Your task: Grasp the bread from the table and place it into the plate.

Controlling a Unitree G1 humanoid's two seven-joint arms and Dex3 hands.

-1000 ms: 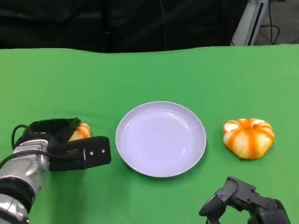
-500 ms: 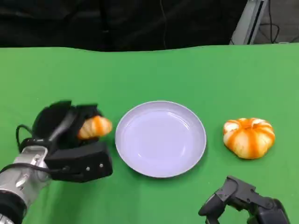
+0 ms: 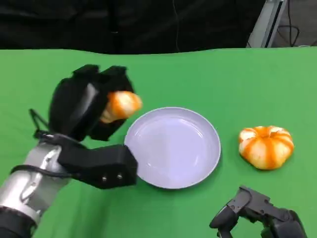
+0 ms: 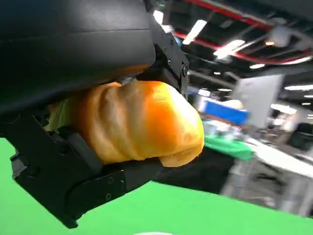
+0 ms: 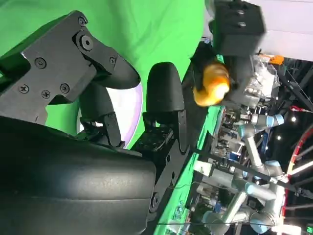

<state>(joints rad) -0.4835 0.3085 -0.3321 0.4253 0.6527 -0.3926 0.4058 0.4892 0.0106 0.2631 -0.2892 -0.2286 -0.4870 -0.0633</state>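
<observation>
My left hand (image 3: 89, 111) is raised above the green table and grips an orange-brown piece of bread (image 3: 120, 105), just left of the white plate (image 3: 171, 147). The left wrist view shows the bread (image 4: 139, 122) clamped between the black fingers (image 4: 88, 191). From the right wrist view the bread (image 5: 211, 83) hangs in the left hand (image 5: 234, 34) beyond the plate (image 5: 134, 110). My right hand (image 3: 257, 215) rests low at the table's front right with its fingers curled and nothing in it.
An orange-and-white striped, pumpkin-shaped bun (image 3: 266, 146) lies on the green cloth (image 3: 208, 79) to the right of the plate. The table's far edge meets a dark backdrop. A grey stand (image 3: 265, 22) rises at the far right.
My left hand has lifted the bread off the table and carried it up and rightward, to the plate's left rim. The right hand, plate and striped bun have stayed put.
</observation>
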